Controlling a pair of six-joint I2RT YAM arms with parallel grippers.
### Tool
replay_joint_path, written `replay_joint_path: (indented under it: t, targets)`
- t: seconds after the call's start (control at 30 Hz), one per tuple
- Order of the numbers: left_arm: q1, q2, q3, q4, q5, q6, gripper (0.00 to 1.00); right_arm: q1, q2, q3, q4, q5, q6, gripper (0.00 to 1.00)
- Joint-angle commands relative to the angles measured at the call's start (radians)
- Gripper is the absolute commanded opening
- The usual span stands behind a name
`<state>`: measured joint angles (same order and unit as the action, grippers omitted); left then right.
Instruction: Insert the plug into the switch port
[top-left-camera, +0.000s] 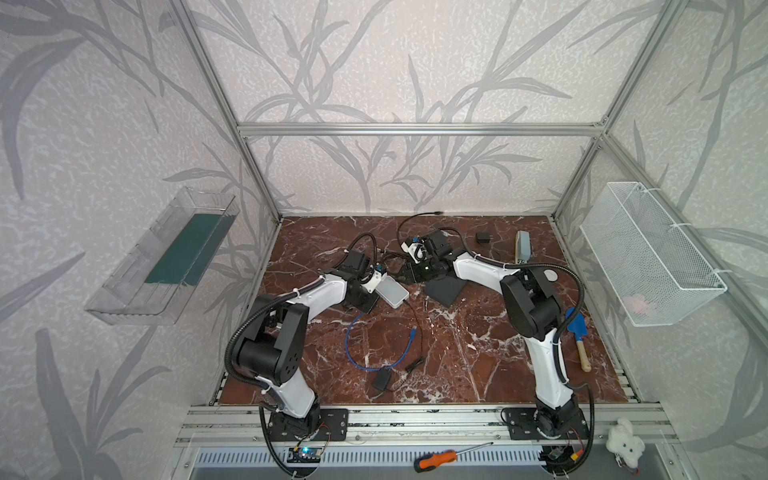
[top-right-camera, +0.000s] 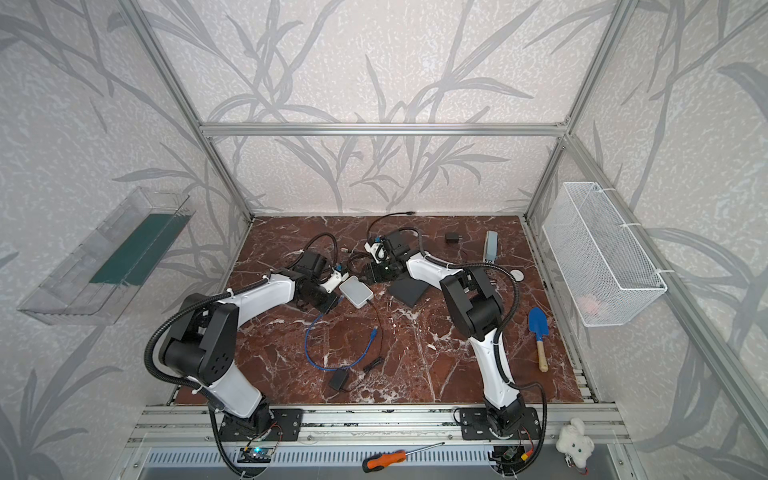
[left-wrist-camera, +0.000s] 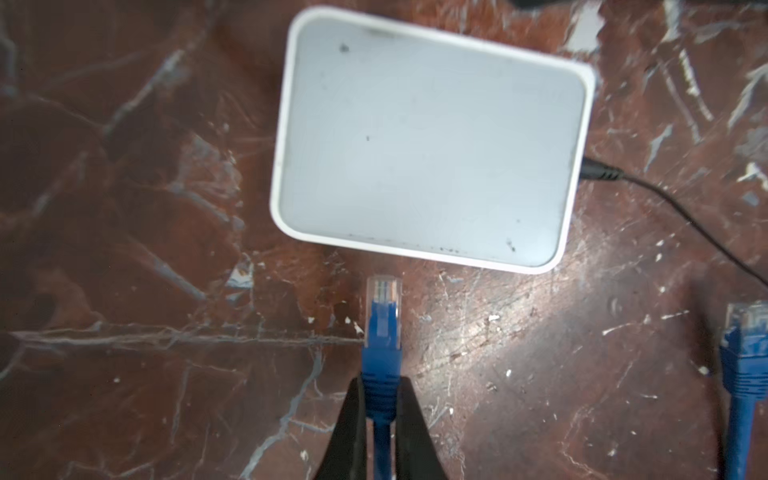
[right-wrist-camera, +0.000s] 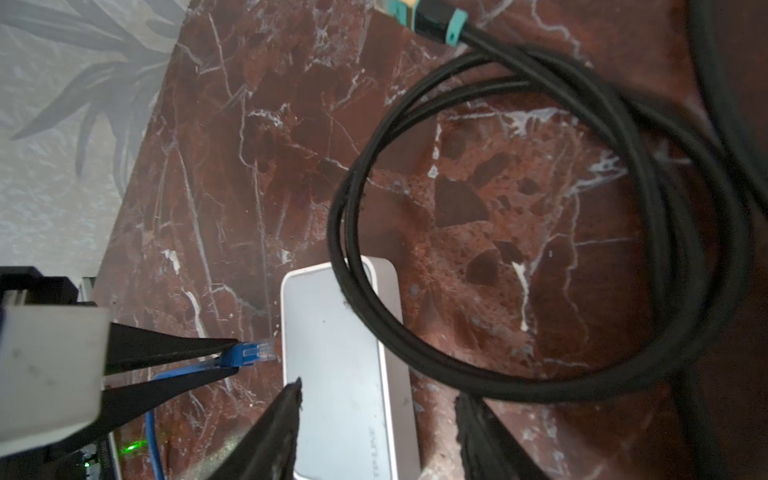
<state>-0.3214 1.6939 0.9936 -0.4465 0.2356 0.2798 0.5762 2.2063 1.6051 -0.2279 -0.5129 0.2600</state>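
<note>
Left gripper (left-wrist-camera: 381, 380): jaws pinched on blue connector (left-wrist-camera: 383, 316), tip just short of switch box (left-wrist-camera: 428, 141) near edge. Right gripper (right-wrist-camera: 379, 390): jaws wide astride box end. Plug (left-wrist-camera: 598, 172): at box's side edge beyond left jaws, bare tabletop (left-wrist-camera: 124, 249) around.

Switch (top-right-camera: 356, 291) flat on table (top-right-camera: 436, 361), mid-scene. Left gripper (top-right-camera: 338, 294) at its left edge, right gripper (top-right-camera: 366, 279) at far corner. Thin cord (top-right-camera: 379, 328) runs from switch to adapter (top-right-camera: 338, 380). Near adapter, blue cable (top-right-camera: 308, 345) loops. Slab (top-right-camera: 409, 293) right of switch, apart.
</note>
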Motion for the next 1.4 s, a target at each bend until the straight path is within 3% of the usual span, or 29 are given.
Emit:
replay_joint_path:
  t: [0.0,0.73,1.37]
  targets:
    - [-0.01,0.026,0.03,-0.026,-0.044,0.033,0.06,0.007,0.05,0.042,-0.048,0.021,-0.074,0.6]
    - [-0.026,0.028,0.024,0.092,-0.011,0.067,0.05,0.024,0.148,0.146,-0.135,-0.068,-0.141,0.61]
    - [-0.055,0.066,0.034,0.158,-0.074,0.122,0.03,0.022,0.265,0.267,-0.302,-0.288,-0.296,0.55]
